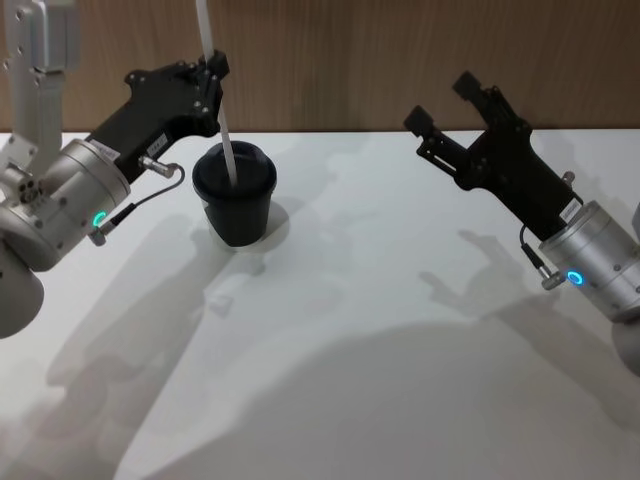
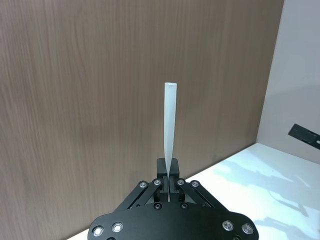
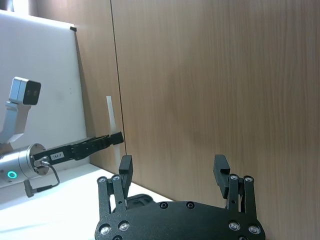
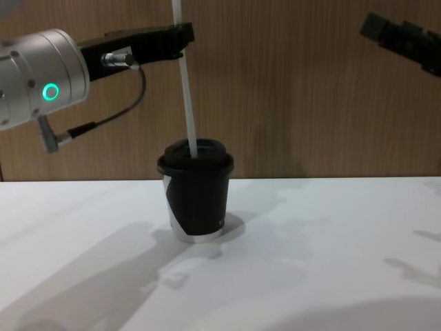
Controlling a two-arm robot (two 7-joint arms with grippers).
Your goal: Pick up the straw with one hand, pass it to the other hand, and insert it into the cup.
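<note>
The black cup (image 1: 235,205) (image 4: 196,200) with its black lid stands upright on the white table, left of centre. The white straw (image 1: 222,110) (image 4: 186,89) (image 2: 170,125) stands nearly upright over it. Its lower end meets the lid top; how deep it goes I cannot tell. My left gripper (image 1: 212,75) (image 4: 182,33) (image 2: 169,175) is shut on the straw well above the cup. My right gripper (image 1: 440,102) (image 3: 172,165) hangs open and empty, raised at the right, well apart from the cup. From the right wrist, the left gripper (image 3: 117,137) and the straw (image 3: 111,115) show farther off.
A wooden wall (image 1: 400,60) rises close behind the table (image 1: 380,330). A thin dark cable (image 1: 165,185) loops by the left wrist, just left of the cup. Open tabletop lies in front of the cup and to its right.
</note>
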